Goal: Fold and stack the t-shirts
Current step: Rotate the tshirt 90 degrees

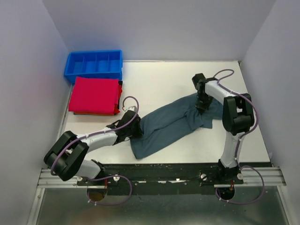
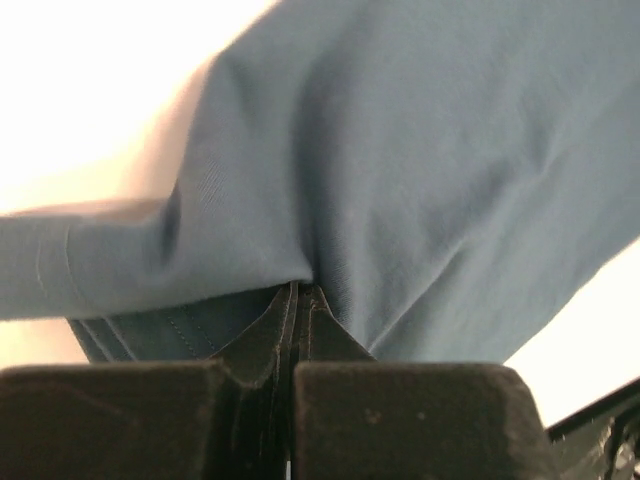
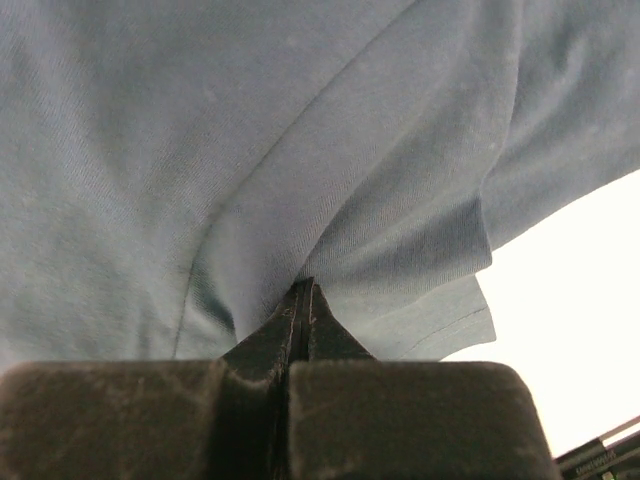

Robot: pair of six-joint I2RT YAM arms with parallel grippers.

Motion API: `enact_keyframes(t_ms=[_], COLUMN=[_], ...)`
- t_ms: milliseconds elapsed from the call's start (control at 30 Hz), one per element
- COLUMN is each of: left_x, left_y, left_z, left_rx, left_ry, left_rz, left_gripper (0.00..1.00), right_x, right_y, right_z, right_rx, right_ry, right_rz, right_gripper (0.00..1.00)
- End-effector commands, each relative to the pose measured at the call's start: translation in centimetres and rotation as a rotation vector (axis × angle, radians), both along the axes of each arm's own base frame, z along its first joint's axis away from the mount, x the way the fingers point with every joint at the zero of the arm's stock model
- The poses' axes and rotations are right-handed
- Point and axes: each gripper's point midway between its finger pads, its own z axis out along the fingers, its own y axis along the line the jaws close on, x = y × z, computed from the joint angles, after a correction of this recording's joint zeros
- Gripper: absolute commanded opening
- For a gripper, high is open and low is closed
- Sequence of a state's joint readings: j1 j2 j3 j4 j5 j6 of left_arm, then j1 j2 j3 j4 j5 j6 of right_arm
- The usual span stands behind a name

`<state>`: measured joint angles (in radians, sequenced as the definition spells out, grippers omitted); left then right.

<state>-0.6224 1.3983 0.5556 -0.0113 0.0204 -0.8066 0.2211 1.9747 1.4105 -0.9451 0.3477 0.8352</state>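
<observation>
Across the middle of the table [image 1: 164,79], the grey shirt [image 1: 173,124] is lying stretched out in a rumpled band, running from its wide end at about 7 o'clock of the tabletop up toward 2 o'clock. At the shirt's 9 o'clock edge the left gripper [image 1: 133,126] is sitting down on the cloth, and the left wrist view is showing that gripper [image 2: 300,292] with its jaws pressed together on a pinch of the grey shirt [image 2: 430,180], the fabric bunching into a fold right at the tips and spreading away toward 12 o'clock. At the shirt's far end, near 2 o'clock of the table, the right gripper [image 1: 202,107] is pointing down into the cloth; its wrist view is showing the right gripper [image 3: 303,288] likewise clamped on a tuck of the grey shirt [image 3: 250,150], with creases fanning out from the tips and a hemmed edge hanging at 4 o'clock. The red shirt [image 1: 93,95] is lying folded into a neat rectangle at 10 o'clock of the table, well apart from the grey one, with a darker edge peeking out beneath it. Just beyond it, at 11 o'clock in the corner, the tray [image 1: 93,65] is sitting with its dividers facing up.
</observation>
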Motion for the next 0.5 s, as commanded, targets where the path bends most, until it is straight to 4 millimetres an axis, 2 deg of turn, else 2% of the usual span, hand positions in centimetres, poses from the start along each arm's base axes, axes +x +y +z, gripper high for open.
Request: enact_keyframes(t_ms=[0,67,133,267,467], left_x=[-7.6,-9.8,-11.4,-13.5,-15.7], left_y=[0.6,0.0,-0.5,-2.1,-5.3], left_z=[-3.6,-4.3,-4.7,-4.2,-2.6], left_rx=[0.060,0.034,0.013,-0.017,-0.070], left_ry=[0.183,0.209,0.230,0.238,0.205], left_rz=[-0.027,-0.056,-0.072,-0.103,-0.151], left_gripper=[0.00,0.00,0.00,0.00,0.00], right_x=[3.1,5.2,6.3,7.7,9.7], right_y=[1.9,3.8,5.7,10.0,14.4], right_z=[-0.3,0.0,-0.2,-0.9,-2.2], right_rx=[-0.028,-0.024,-0.037,-0.019,0.120], right_ry=[0.045,0.043,0.051,0.056,-0.013], right_rz=[0.153,0.212,0.278,0.379,0.454], right_gripper=[0.01,0.01,0.01,0.01,0.01])
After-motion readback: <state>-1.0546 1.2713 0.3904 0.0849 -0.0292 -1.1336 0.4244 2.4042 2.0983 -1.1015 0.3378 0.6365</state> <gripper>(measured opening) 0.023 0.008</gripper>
